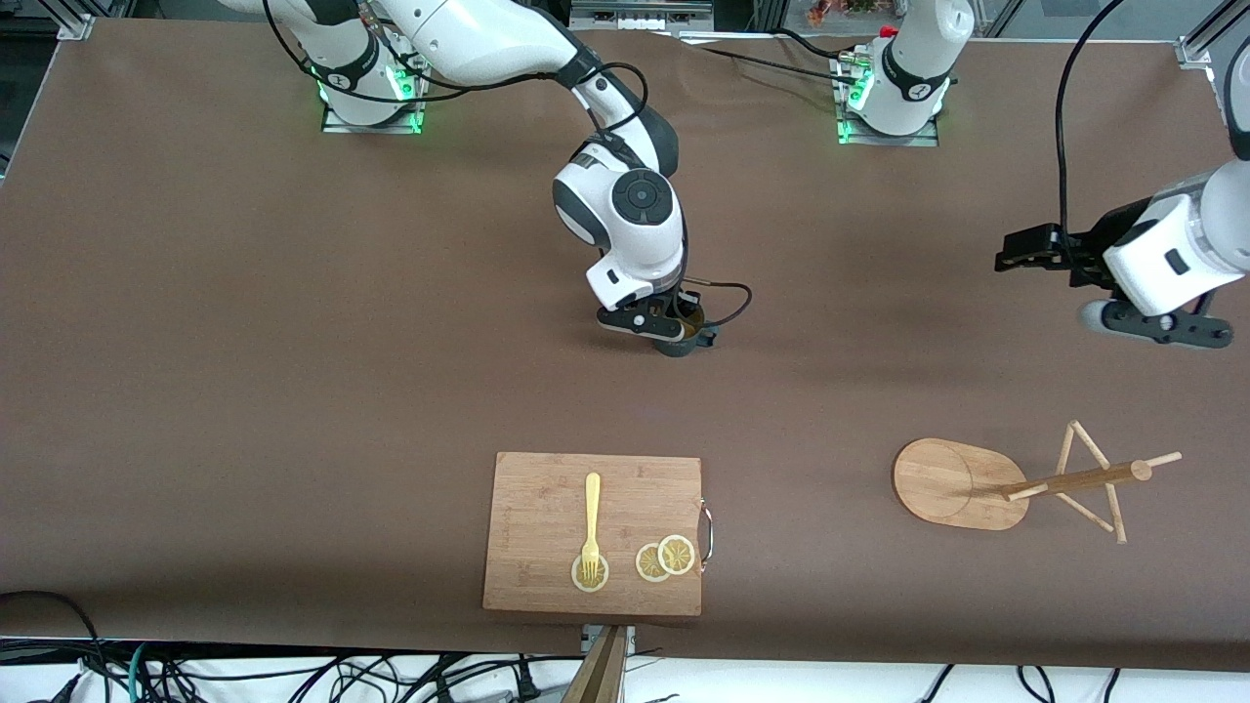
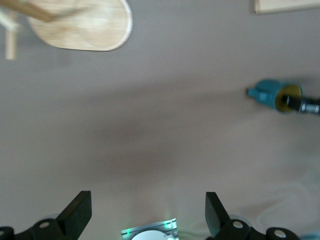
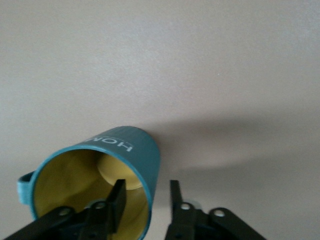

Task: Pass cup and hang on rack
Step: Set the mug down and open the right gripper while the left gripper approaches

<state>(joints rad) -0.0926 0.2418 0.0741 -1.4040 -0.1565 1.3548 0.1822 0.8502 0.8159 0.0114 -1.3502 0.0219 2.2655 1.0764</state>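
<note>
The dark teal cup [image 1: 687, 344] with a yellow inside stands on the table near the middle; it also shows in the right wrist view [image 3: 131, 148] and the left wrist view [image 2: 270, 93]. My right gripper [image 1: 672, 330] is low over it, open [image 3: 147, 194], with one finger inside the cup and one outside, straddling the wall with a small gap on each side. My left gripper [image 1: 1011, 260] is moving, open [image 2: 148, 206] and empty in the air over the left arm's end of the table. The wooden rack [image 1: 1074, 480] stands on its oval base [image 1: 937, 480], nearer the front camera.
A wooden cutting board [image 1: 547, 517] with a yellow fork [image 1: 591, 522] and lemon slices [image 1: 664, 558] lies near the front edge, nearer the camera than the cup. The rack base [image 2: 87, 25] and a board corner [image 2: 285, 5] show in the left wrist view.
</note>
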